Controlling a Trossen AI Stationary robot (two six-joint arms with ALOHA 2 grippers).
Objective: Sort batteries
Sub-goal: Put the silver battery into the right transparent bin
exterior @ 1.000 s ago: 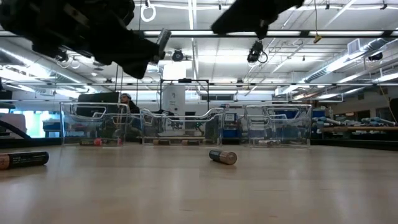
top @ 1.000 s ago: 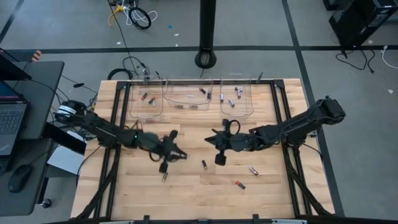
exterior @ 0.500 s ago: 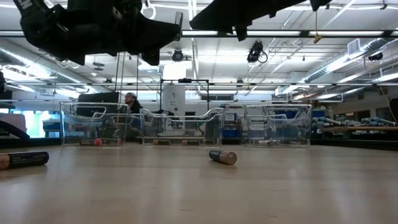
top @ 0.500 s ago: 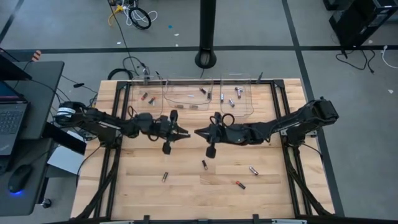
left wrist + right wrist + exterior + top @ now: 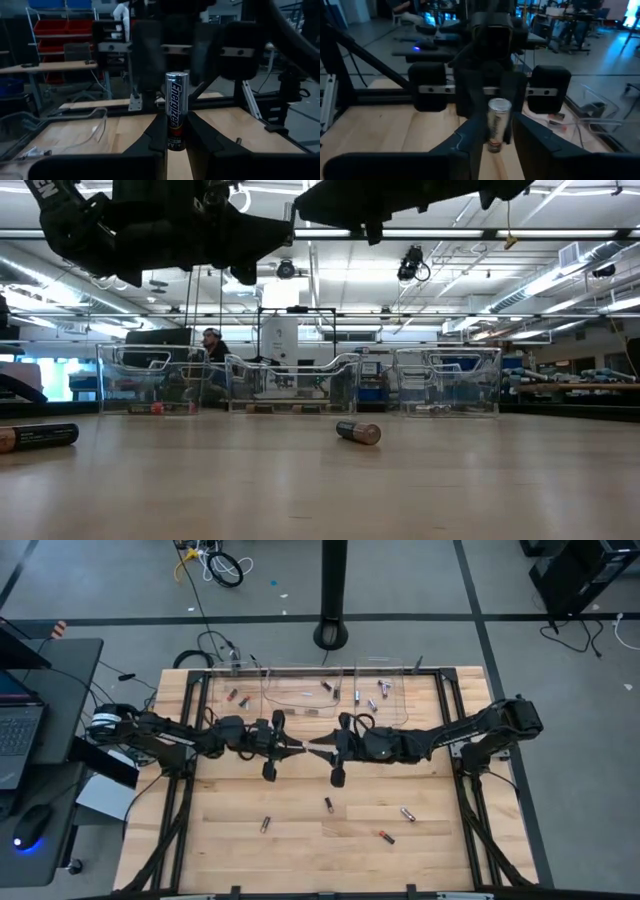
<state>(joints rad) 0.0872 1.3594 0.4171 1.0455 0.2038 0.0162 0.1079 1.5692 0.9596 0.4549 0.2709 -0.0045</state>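
My left gripper (image 5: pixel 296 747) (image 5: pixel 176 134) hangs above the table's middle, shut on a silver and black battery (image 5: pixel 176 107). My right gripper (image 5: pixel 316 744) (image 5: pixel 497 134) faces it tip to tip and is open. Its fingers stand on either side of that battery (image 5: pixel 498 120); I cannot tell whether they touch it. Three more batteries lie flat on the table's near half (image 5: pixel 328 804), (image 5: pixel 407 813), (image 5: pixel 385 836). A fourth lies nearer the left (image 5: pixel 265 824). My left gripper pinches the battery between its two fingers at the lower, black end (image 5: pixel 175 144). The fingers come level from the table's left. The battery stands upright in the hold, silver cap on top, lifted clear of the table.
Three clear bins stand in a row at the far edge (image 5: pixel 235 705), (image 5: pixel 305 698), (image 5: pixel 380 702), each with small batteries inside. In the low view one battery lies mid-table (image 5: pixel 358 432) and another at the left (image 5: pixel 38 436). A person sits beyond the bins (image 5: pixel 212 345).
Both grippers have risen and moved toward the table's far edge. The left one has carried its battery along. The right one has also swung toward the table's left, so the two tips now meet over the table's middle.
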